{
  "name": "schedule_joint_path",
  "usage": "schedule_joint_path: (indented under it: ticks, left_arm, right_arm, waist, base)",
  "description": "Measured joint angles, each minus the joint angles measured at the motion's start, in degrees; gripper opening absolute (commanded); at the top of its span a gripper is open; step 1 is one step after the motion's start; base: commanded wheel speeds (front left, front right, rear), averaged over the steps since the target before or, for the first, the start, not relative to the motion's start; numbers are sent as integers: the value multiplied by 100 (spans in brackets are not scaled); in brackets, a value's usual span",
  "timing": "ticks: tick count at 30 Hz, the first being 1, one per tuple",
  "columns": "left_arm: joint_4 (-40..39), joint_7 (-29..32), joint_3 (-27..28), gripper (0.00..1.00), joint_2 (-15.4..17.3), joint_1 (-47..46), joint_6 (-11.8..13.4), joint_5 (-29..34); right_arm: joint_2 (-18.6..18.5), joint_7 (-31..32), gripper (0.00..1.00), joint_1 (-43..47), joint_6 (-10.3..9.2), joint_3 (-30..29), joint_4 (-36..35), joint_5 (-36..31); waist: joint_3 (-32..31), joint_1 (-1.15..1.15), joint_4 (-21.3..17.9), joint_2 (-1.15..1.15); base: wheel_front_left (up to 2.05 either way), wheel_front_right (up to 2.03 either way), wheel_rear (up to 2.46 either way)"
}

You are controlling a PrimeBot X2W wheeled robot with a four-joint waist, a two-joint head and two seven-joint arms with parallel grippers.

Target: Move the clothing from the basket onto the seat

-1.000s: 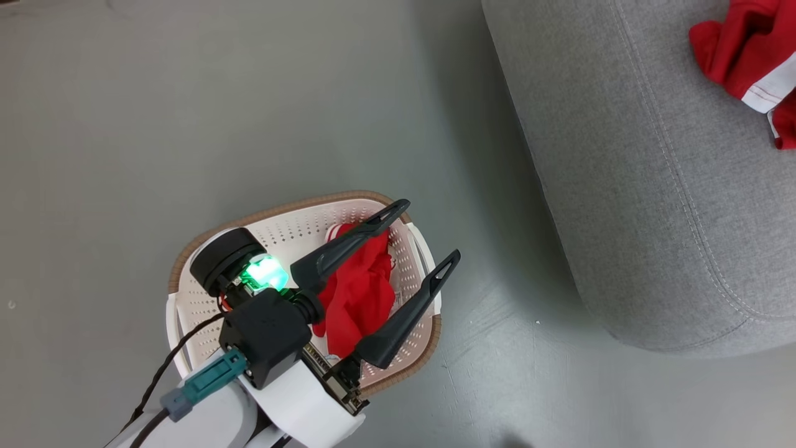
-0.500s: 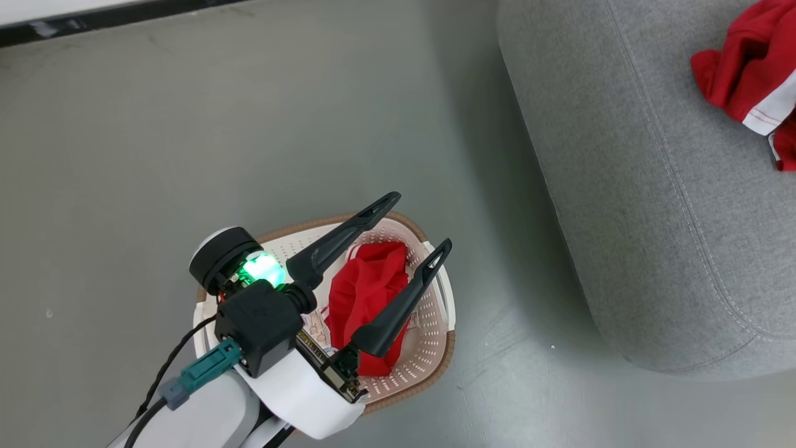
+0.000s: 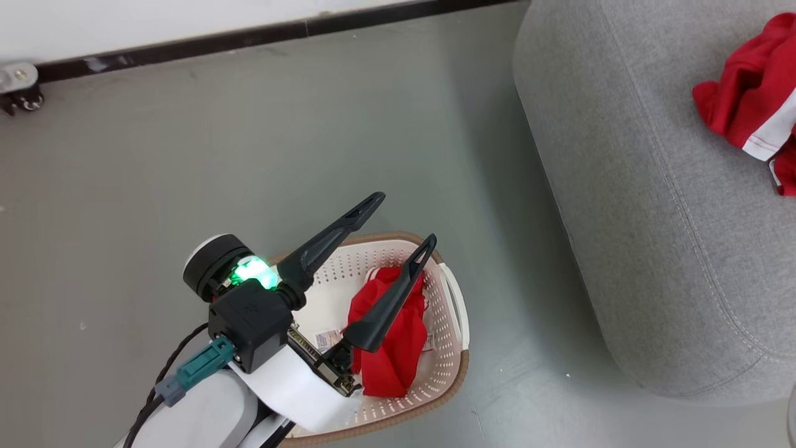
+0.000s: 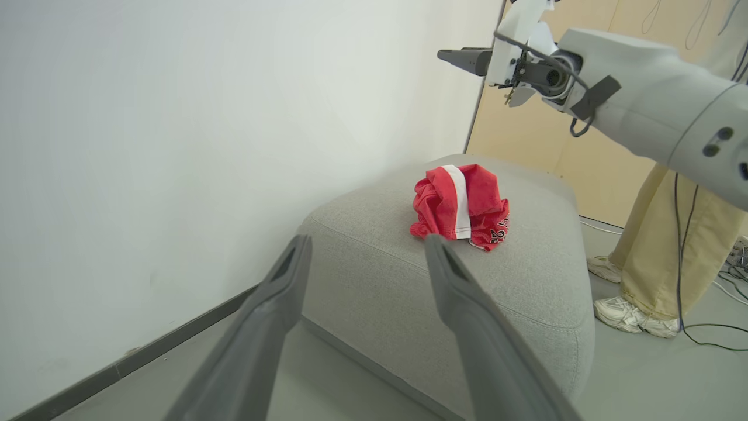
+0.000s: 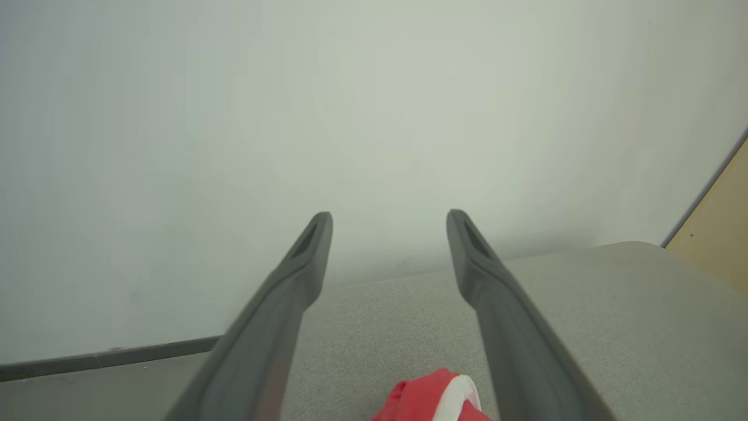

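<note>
A crumpled red garment (image 3: 392,336) lies in the cream basket (image 3: 451,354) with the brown rim, low in the head view. My left gripper (image 3: 404,218) hovers above it, open and empty, fingers pointing toward the grey seat (image 3: 640,218). A second red garment with a white stripe (image 3: 752,118) sits bunched on the seat (image 4: 526,280); it is the red bundle (image 4: 461,204) past the left gripper (image 4: 368,245) in the left wrist view. My right gripper (image 5: 388,225) is open above the seat (image 5: 584,316), with that garment's (image 5: 435,400) edge just below its fingers.
A white wall with a dark baseboard (image 3: 249,37) runs along the back. A small caster or bracket (image 3: 18,87) sits at the far left of it. A person's legs in beige trousers and white shoes (image 4: 637,316) stand beyond the seat, beside floor cables.
The head camera has tilted, so the basket and seat sit lower in view and the wall has appeared. The left gripper stays open above the basket.
</note>
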Motion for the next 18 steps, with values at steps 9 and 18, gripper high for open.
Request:
schedule_joint_path:
  ticks: [9, 18]
  left_arm:
    - [107, -53, 99, 100, -5, 165, 105, -18]
    - [225, -96, 172, 100, -59, 448, 218, -168]
  right_arm:
    - [127, -103, 100, 102, 0, 289, -137, -32]
    - [230, -174, 100, 703, 0, 393, -296, 32]
  waist:
    - [-332, 0, 151, 0]
    - [-724, 0, 323, 0]
  base:
    - [0, 0, 0]
    - [0, 0, 0]
